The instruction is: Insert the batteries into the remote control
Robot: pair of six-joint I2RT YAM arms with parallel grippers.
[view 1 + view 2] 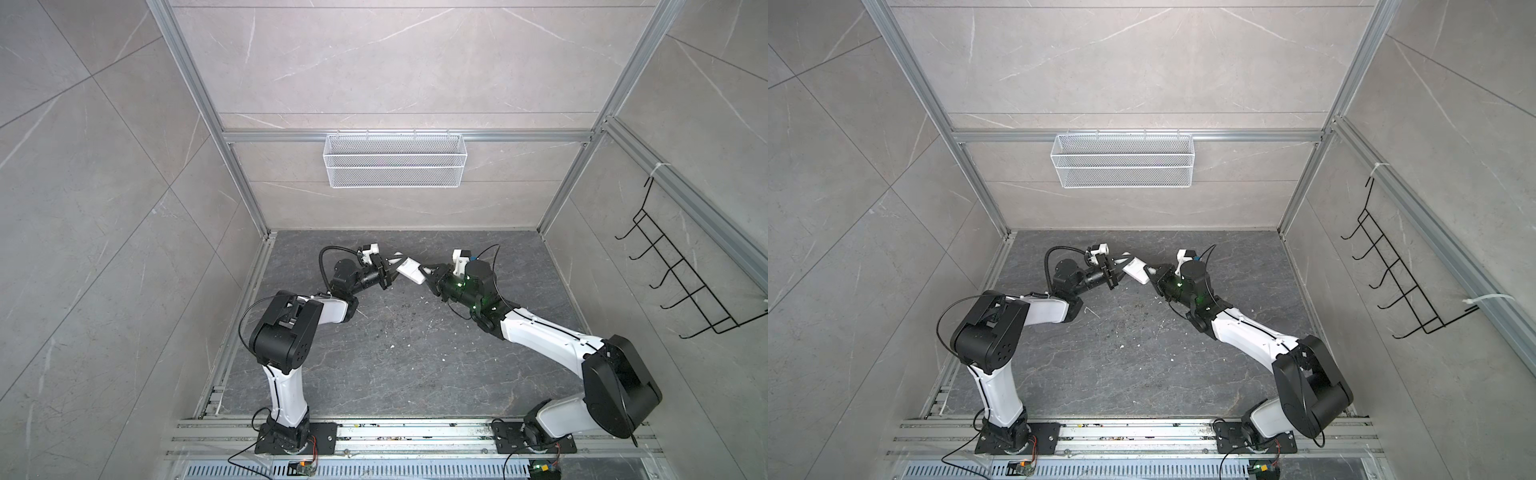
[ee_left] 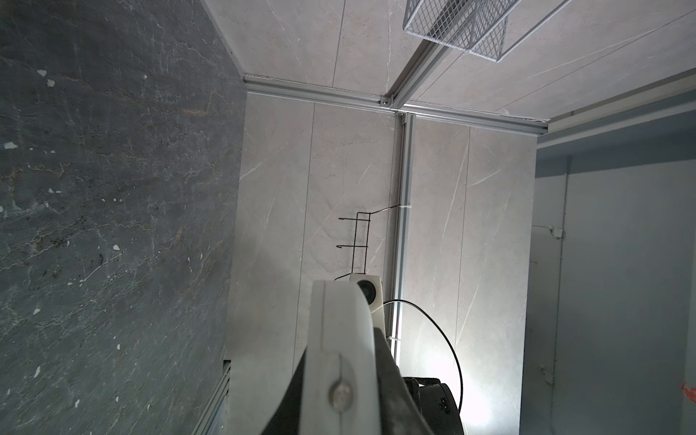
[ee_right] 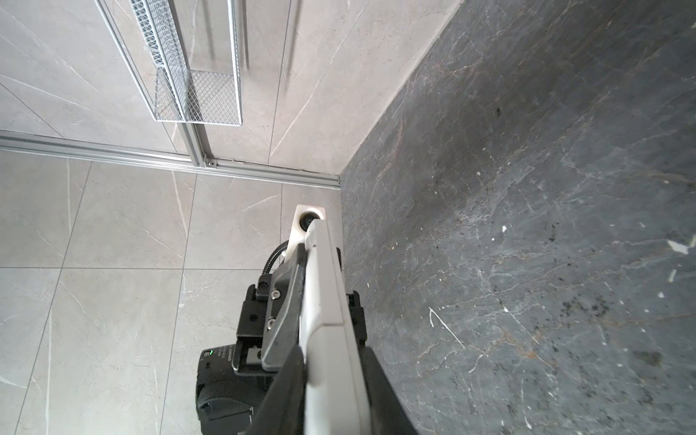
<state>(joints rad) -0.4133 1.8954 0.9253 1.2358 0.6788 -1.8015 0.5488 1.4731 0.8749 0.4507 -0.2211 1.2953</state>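
The white remote control (image 1: 409, 269) (image 1: 1136, 269) hangs edge-on above the dark floor near the back wall, between both arms. My left gripper (image 1: 395, 265) (image 1: 1121, 262) is shut on one end of it. In the left wrist view the remote control (image 2: 339, 339) fills the space between the dark fingers (image 2: 391, 376). My right gripper (image 1: 424, 273) (image 1: 1152, 274) is closing on the other end. In the right wrist view its fingers (image 3: 286, 388) are on both sides of the remote control (image 3: 327, 320). The batteries are out of view.
A white wire basket (image 1: 395, 160) hangs on the back wall. A black hook rack (image 1: 681, 270) is fixed to the right wall. The dark stone floor (image 1: 415, 353) carries small white specks. Aluminium rails run along the front edge.
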